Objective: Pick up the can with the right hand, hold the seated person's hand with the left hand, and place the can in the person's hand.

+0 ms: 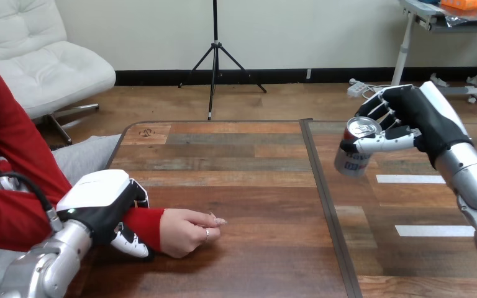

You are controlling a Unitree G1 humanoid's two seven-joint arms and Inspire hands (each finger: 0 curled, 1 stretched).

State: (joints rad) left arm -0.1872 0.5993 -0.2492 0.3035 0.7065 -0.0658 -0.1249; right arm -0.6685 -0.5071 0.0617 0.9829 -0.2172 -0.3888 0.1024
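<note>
A silver can point(355, 150) with red and blue print hangs tilted above the right part of the wooden table point(242, 180). My right hand point(410, 121) is shut on the can, with fingers behind it and the thumb across its front. At the lower left the person's hand point(189, 231) rests on the table, loosely closed, its red sleeve cuff to the left of it. My left hand point(102, 208) lies over the person's wrist, and its thumb and fingers curl round the cuff.
A dark seam point(323, 198) runs front to back across the table between my two hands. White tape strips point(431, 231) lie on the table at the right. The person's torso and arm occupy the left edge.
</note>
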